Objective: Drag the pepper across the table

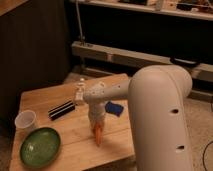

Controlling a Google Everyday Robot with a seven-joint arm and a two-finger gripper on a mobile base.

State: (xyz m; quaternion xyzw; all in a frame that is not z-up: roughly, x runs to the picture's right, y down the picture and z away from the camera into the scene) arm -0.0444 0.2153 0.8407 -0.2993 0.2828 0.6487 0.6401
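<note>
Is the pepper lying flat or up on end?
On end: the pepper points down at the table, its top hidden under the hand. Table contact: cannot tell.

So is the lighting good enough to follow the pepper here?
Camera view: dim, warm light; the backdrop falls into darkness, but the orange pepper stands out on the table, right below the gripper; the pale arm reads brightest.

You see a dark wall panel [35,45] at left, a metal shelf rack [131,54] behind and speckled floor [202,119] at right; the gripper [98,128] hangs low at centre.
</note>
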